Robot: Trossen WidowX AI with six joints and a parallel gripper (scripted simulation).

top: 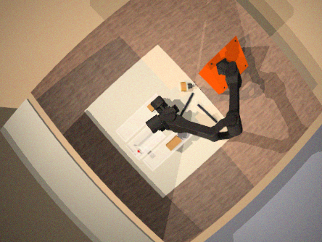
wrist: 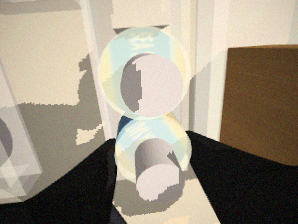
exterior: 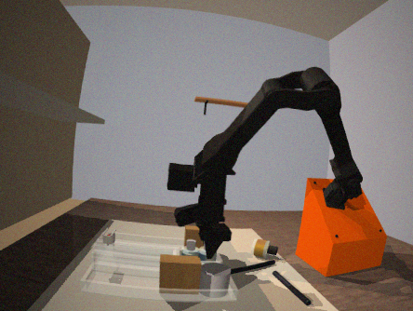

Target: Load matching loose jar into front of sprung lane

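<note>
From above, my arm [top: 203, 128] reaches from its orange base [top: 223, 65] across the pale worktop [top: 120, 90] to the clear lane rack [top: 135, 139]. My hand [top: 159, 116] sits over the rack's near end and hides whatever it grips. A brown box [top: 173, 142] lies beside my forearm, a small jar [top: 186, 86] lies apart near the base, and two dark rods [top: 207, 113] lie between.

Shop-like room — clear lane rack [exterior: 139, 261], wall shelf [exterior: 51, 109], boxes.
</note>
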